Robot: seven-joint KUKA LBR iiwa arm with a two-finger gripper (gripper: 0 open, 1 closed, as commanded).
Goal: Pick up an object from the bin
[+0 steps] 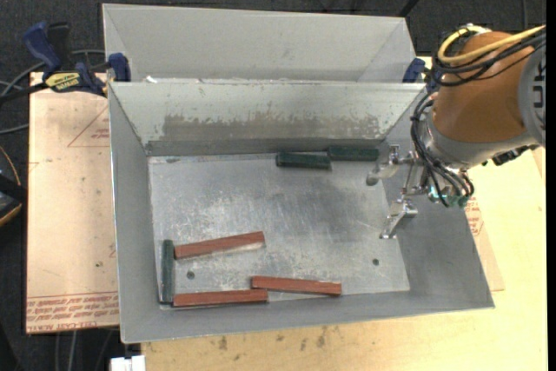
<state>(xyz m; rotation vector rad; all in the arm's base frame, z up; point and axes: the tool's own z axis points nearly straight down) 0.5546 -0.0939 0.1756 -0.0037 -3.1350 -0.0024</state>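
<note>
Middle of the bin floor (304, 217) lies open; brown sticks (219, 245) crowd front-left.

Single camera, above bin (261, 48), angled down

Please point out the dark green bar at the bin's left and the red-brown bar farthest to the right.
Dark green bar (167, 271): camera view, its middle.
Red-brown bar (295, 285): camera view, middle of top face.
</note>
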